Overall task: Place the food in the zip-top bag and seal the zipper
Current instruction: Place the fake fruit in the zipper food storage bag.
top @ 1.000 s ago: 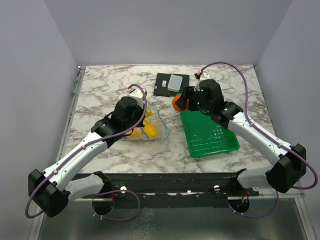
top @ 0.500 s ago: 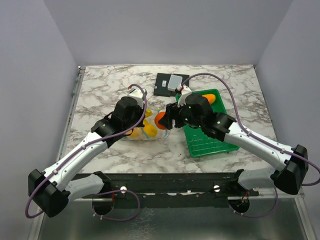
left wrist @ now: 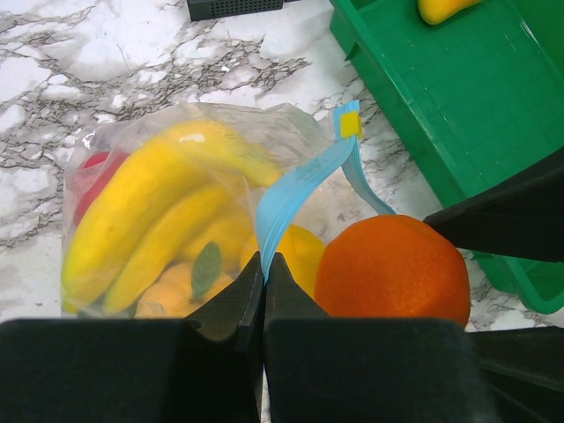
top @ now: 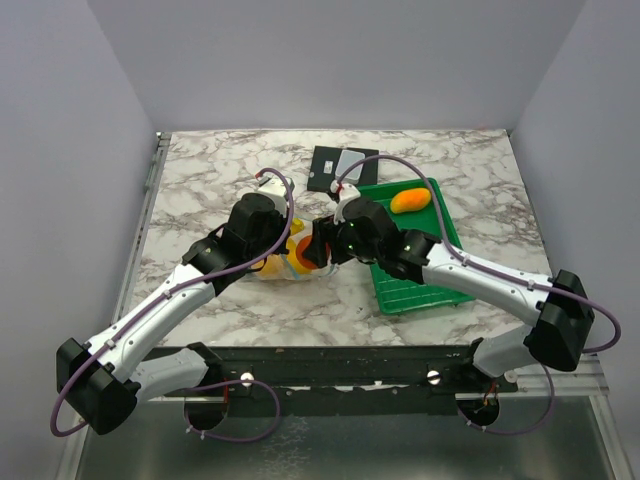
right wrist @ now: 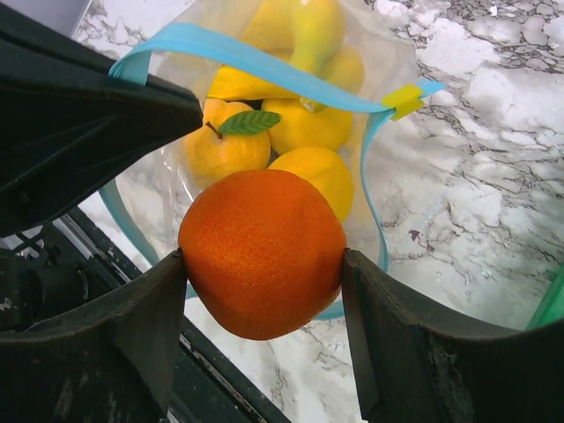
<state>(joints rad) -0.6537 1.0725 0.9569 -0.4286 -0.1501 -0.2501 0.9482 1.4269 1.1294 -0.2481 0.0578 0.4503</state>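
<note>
Left wrist view: the left gripper is clenched on the zipper, its two fingertips pressed together with the light-blue strip pinched between them. From the fingertips the strip rises toward 1 o'clock and ends at a small yellow tab. The clear bag lies on the marble table at 10 o'clock of the fingertips. Inside it are the bananas, a red fruit at their 9 o'clock edge, and yellow fruits, one bearing a green leaf. The orange hangs just beside the strip, at 3 o'clock of the fingertips.

Right wrist view: the right gripper grasps the orange, with one of its fingers against each flank and the jaws spread wide around it. At 12 o'clock of the orange the zipper forms an open loop, held up on the 9 o'clock side by the left gripper. The orange overlaps the near edge of that loop; whether it has passed the rim cannot be told. The bananas and yellow fruits show through the open mouth.

Top external view: the two grippers meet over the bag, the left from 8 o'clock and the right from 3 o'clock. A green tray lies at 3 o'clock of the bag, under the right arm, with one orange-yellow fruit at its 12 o'clock end. A black slab lies near the tray's 11 o'clock corner.
</note>
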